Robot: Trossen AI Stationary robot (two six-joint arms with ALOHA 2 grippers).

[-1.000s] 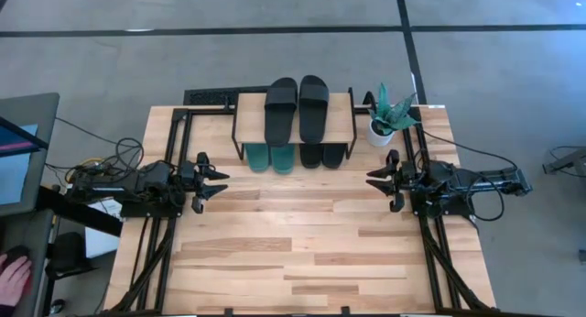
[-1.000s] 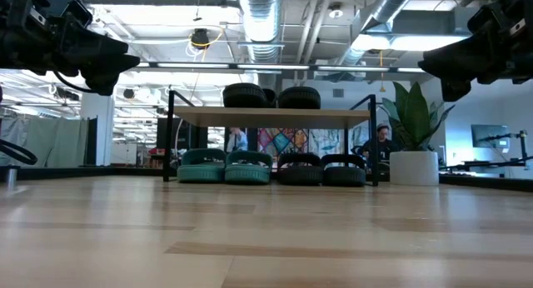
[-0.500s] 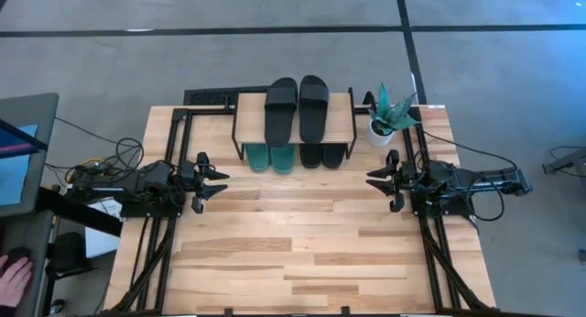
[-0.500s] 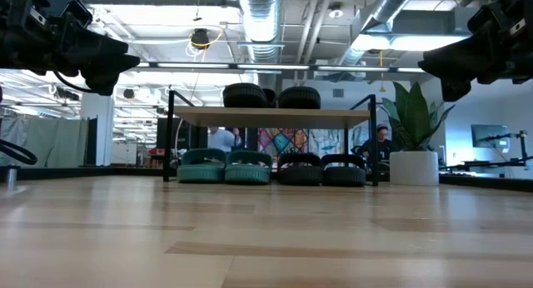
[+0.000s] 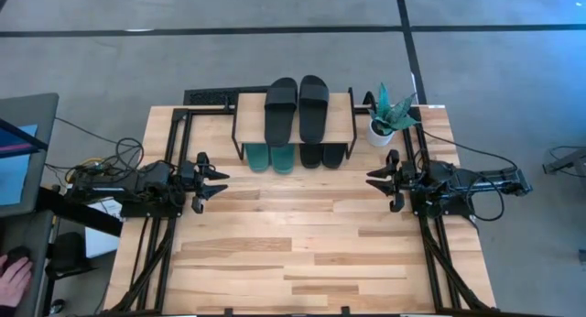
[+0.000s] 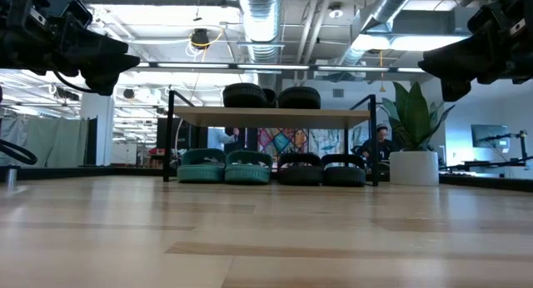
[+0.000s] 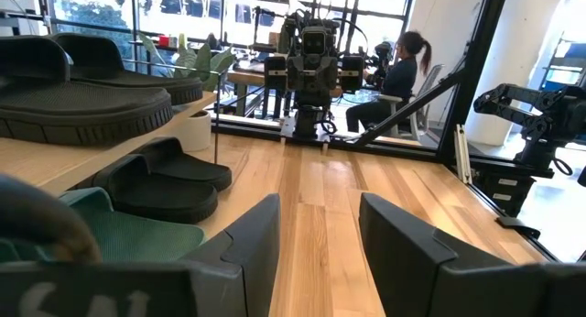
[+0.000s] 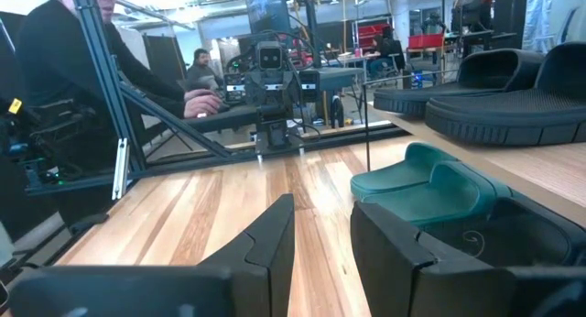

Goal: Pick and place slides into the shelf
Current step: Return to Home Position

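Parted and empty, the left jaws and right jaws hover over opposite tabletop (image 5: 302,235) sides. Between them, the shelf (image 5: 341,115) bears black slides (image 5: 298,106), with green slides (image 5: 270,157) and another black pair (image 5: 322,155) beneath.

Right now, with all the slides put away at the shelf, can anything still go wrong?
Maybe. The green slides and the lower black pair poke out past the shelf front edge, so a passing gripper could nudge them. The potted plant stands near the right gripper; a swing that way might tip it. The left gripper sits at the left side of the table.
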